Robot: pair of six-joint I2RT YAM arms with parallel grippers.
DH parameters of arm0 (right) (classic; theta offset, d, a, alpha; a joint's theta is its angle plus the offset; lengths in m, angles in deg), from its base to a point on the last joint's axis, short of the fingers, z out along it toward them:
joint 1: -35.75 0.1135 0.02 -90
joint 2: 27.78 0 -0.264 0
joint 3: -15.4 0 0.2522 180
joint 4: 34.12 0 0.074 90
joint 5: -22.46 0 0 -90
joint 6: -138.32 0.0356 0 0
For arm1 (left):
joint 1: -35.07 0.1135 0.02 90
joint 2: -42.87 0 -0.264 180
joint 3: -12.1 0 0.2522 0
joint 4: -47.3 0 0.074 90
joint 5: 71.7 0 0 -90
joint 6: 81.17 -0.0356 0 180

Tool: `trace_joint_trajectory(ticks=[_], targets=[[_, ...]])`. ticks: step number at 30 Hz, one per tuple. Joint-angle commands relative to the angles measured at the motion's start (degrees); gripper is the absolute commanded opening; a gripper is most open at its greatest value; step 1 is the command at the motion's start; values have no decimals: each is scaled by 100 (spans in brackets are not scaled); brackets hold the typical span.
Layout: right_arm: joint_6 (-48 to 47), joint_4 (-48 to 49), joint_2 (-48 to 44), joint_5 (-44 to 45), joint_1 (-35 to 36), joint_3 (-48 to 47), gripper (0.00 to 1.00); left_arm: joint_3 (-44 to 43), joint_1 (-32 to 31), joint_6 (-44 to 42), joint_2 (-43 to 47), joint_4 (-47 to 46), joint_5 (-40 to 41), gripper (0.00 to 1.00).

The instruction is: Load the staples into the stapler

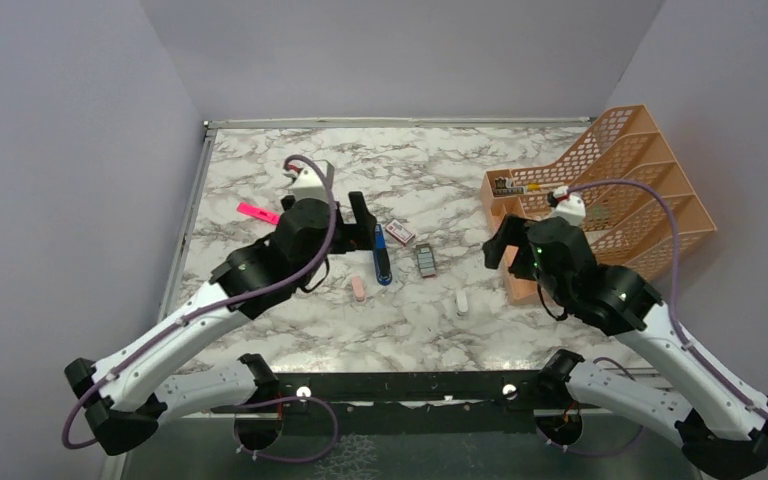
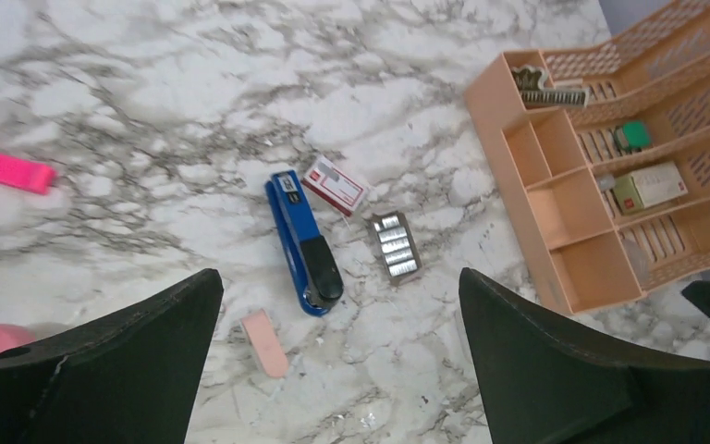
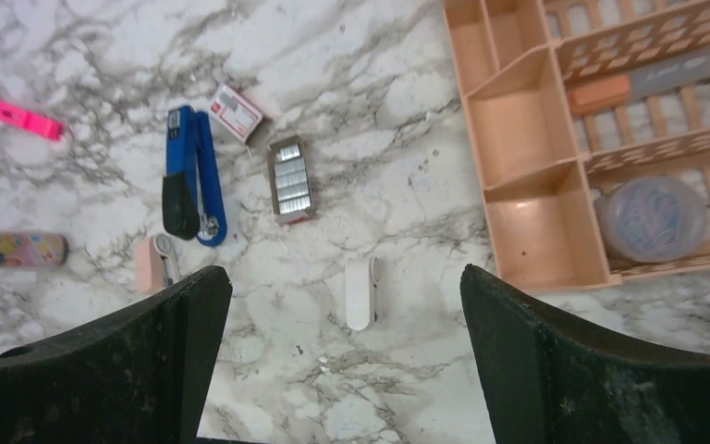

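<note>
At the reaching stage, left gripper (image 2: 337, 277) and right gripper (image 3: 345, 273) gaped empty; the stapler (image 2: 303, 242), staples (image 2: 395, 246) just beside it, likely needed opening first.

You have the slim blue stapler (image 1: 382, 262) near the middle of the marble table (image 1: 440, 170). Just right of its far end sits the small red-and-white cardboard box (image 1: 398, 233), and right of its middle, apart from it, is the grey metal block of staples (image 1: 426, 260). Nearer you, the small pink tool with metal parts lies left of the stapler and the small white one right of the staples. The pink marker (image 1: 258, 212) lies far left, and the orange plastic mesh organiser (image 1: 600, 190) stands at the right edge.
</note>
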Motion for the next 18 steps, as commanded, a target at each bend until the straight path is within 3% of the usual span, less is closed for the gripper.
trace_joint_trajectory(ticks=[1,8,18], targets=[[-334,-660,-256,1025,-7,-676,100,-603,16,-671,730,1130,1163,99],[-415,-1302,-410,1630,-9,-1496,100,-1303,16,-1102,1351,1657,1467,99],[-662,-1317,-795,1648,-10,-1571,100,-1640,16,-1174,1759,2020,1893,99]])
